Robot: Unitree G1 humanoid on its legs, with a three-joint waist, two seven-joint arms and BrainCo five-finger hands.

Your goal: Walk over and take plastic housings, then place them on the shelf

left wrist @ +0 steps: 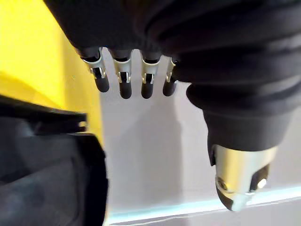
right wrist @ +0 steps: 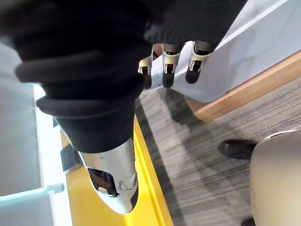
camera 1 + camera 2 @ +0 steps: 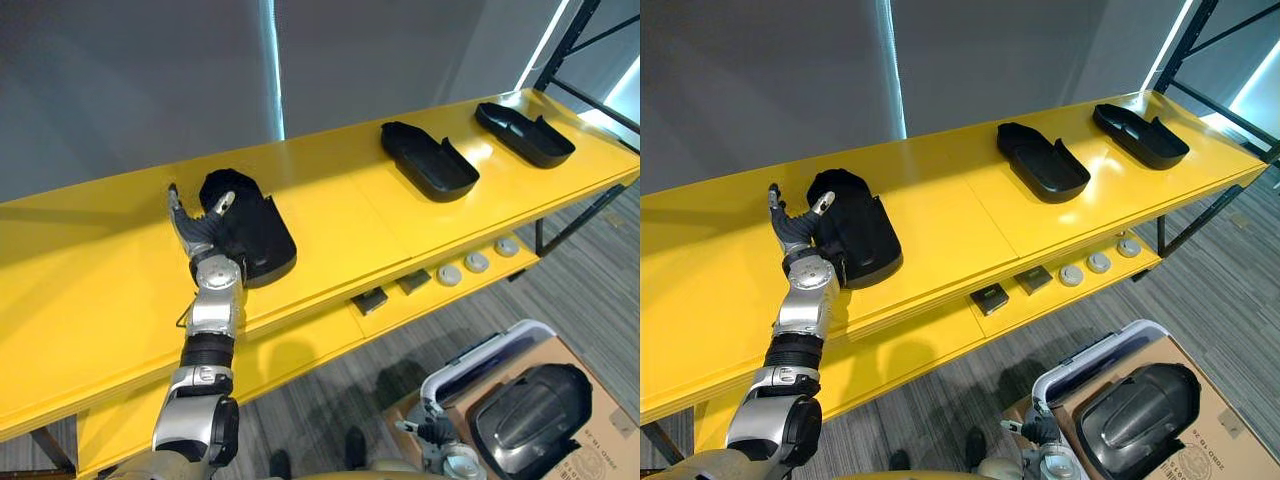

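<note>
Three black plastic housings lie on the yellow shelf; a fourth housing sits in the cardboard box below. My left hand, fingers spread, is just beside the leftmost housing; my right hand hangs relaxed and empty near the box.

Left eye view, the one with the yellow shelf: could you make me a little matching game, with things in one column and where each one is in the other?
Things
1. left hand
2. round discs
3. lowest housing
4. end housing

Places
A. on the lower shelf
B. at the cardboard box on the floor
C. right end of the top shelf
D. on the top shelf, beside the leftmost housing

Pairs: 1-D, 2-A, 3-B, 4-C
</note>
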